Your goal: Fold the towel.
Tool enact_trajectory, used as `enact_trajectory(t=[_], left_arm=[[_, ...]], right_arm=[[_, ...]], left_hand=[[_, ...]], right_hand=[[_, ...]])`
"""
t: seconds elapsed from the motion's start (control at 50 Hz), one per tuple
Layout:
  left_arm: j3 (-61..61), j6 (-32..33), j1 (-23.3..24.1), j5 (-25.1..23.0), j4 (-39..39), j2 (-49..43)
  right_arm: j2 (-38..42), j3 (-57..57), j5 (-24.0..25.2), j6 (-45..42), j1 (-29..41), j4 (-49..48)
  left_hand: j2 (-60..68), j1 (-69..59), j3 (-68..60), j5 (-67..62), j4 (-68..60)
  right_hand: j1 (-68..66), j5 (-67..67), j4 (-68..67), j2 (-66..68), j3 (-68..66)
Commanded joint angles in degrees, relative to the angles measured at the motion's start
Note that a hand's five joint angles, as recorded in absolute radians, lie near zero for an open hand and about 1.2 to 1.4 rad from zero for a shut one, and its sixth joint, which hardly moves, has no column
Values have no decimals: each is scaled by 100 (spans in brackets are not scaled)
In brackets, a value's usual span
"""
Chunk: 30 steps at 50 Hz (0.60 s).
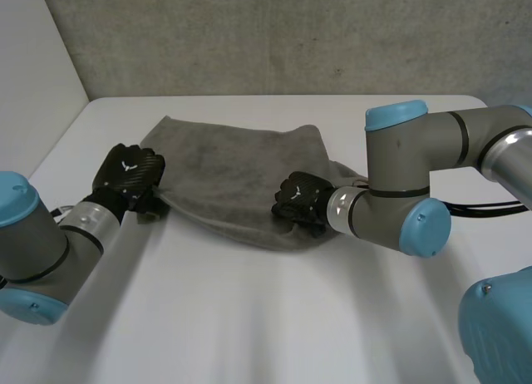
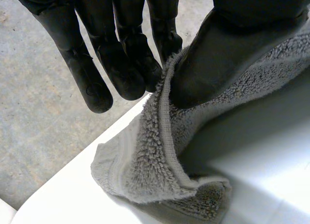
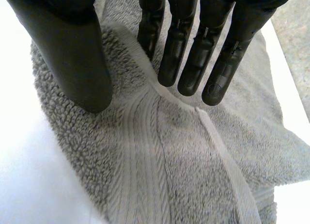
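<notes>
So the towel (image 1: 233,180) is lying rumpled on the table (image 1: 249,326), closer to the far edge than the near one and roughly midway between the left and right edges. It's nowhere near flat; it looks more like a loose bunched sheet with a wavy near edge.

The left hand (image 1: 126,178) is at the towel's end that faces the table's left edge. In its wrist view the thumb presses the hemmed edge against the fingers (image 2: 121,69), so it's a proper pinch on the cloth, with the corner flopping down onto the table just past the fingertips. My guess is it's gripped right at the hem so that end can be lifted and carried over without the pile slipping.

The right hand (image 1: 301,203) sits on the towel's near edge, over toward the table's right side. From its wrist camera, a ridge of the woven band stands up between the thumb and the straight fingers (image 3: 193,59), with the thumb on one side and the fingertips on the other. I read that as a hand still partly open, not a pinch like the left one. The rest of the towel lies in rumpled layers beyond its fingertips.

With the left hand clamped on an edge and the right still open on the towel, this looks like the setup for stretching it out or swinging one half over.
</notes>
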<state>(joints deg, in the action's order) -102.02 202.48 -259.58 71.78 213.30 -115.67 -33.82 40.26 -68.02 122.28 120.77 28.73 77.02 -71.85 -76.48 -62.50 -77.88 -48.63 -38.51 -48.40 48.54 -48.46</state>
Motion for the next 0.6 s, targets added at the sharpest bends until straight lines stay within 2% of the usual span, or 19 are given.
enact_trajectory(t=[0.02, 0.14, 0.18, 0.2, 0.24, 0.46, 0.52, 0.6], left_arm=[[25, 2, -58, 2, 1, -9], [34, 11, -58, 2, 1, -17], [42, 11, -66, 2, 1, -26], [42, 11, -66, 2, 1, -26], [51, 11, -66, 2, 1, -26], [-28, -7, -172, -7, -8, 35], [-37, -7, -146, -7, -8, 44], [-46, -7, -102, -7, -8, 44]], right_arm=[[-239, 446, -1, -151, -98, 18], [-397, 702, -9, -301, -221, -17], [-511, 798, -1, -362, -326, -26], [-512, 799, -1, -363, -326, -26], [-652, 895, 34, -354, -388, -26], [-1628, 1818, 184, 24, -616, -201], [-2120, 2187, 360, 499, -731, -518], [-2865, 2853, 544, 1541, -1142, -1227]], left_hand=[[298, -815, -352, -750, -212], [298, -815, -352, -750, -212], [298, -815, -352, -750, -212], [298, -815, -352, -750, -212], [298, -815, -352, -750, -212], [298, -815, -352, -750, -212], [298, -815, -352, -750, -212], [298, -815, -352, -750, -212]], right_hand=[[36, 24, 13, -27, 19], [-116, -127, -139, 124, -133], [-1388, -1399, -1411, 1396, -1405], [-1394, -1405, -1417, 1402, -1411], [-3128, -3139, -3151, 3136, -3145], [-3137, -3149, -3160, 3146, -3154], [-3137, -3149, -3160, 3146, -3154], [-3137, -3149, -3160, 3146, -3154]])
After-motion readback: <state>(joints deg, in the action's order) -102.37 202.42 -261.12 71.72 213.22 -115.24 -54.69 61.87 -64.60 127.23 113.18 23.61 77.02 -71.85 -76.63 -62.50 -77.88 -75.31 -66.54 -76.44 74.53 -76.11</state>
